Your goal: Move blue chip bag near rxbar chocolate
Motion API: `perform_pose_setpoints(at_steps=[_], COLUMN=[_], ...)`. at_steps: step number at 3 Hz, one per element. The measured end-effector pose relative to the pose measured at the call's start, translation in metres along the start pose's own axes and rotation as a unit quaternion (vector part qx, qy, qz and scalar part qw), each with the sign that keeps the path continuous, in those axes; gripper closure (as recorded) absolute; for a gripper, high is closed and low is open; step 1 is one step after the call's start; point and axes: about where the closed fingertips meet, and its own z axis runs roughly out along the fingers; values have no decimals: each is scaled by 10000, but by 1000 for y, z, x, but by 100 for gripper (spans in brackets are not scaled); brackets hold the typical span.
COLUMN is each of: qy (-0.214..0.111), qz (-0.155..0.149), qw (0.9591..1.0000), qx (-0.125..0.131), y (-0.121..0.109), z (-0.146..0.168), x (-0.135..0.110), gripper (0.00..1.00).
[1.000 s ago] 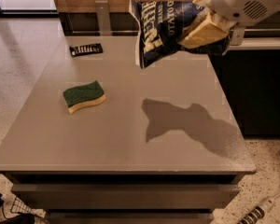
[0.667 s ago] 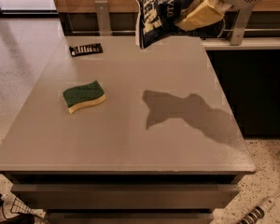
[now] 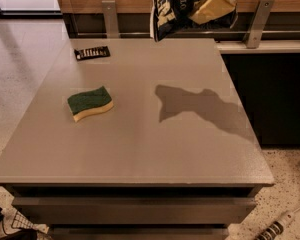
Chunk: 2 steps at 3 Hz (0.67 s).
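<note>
Gripper [image 3: 213,6] with bag [image 3: 171,8] farther back above table [image 3: 140,154]

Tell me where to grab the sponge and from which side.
Probably take the sponge across its narrow middle, coming straight down from above: it lies flat on the table, long sides wavy but free of neighbours. The claw is occupied, though, up at the top edge of the view, shut on the blue chip bag hanging above the table's far side.

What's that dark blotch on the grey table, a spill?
Camera view: no spill, it's a soft-edged shadow cast on the table by the bag, held aloft in the gripper at the top edge; the light seems to come from above.
</note>
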Motion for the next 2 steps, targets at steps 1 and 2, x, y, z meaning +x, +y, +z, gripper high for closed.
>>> perform_pose_setpoints(at_steps=[1, 2], qy=[183, 149], qz=[257, 563], qw=[9990, 9979], qx=[-323, -277], y=[-40, -77], z=[56, 95], x=[35, 55], gripper=[100, 100])
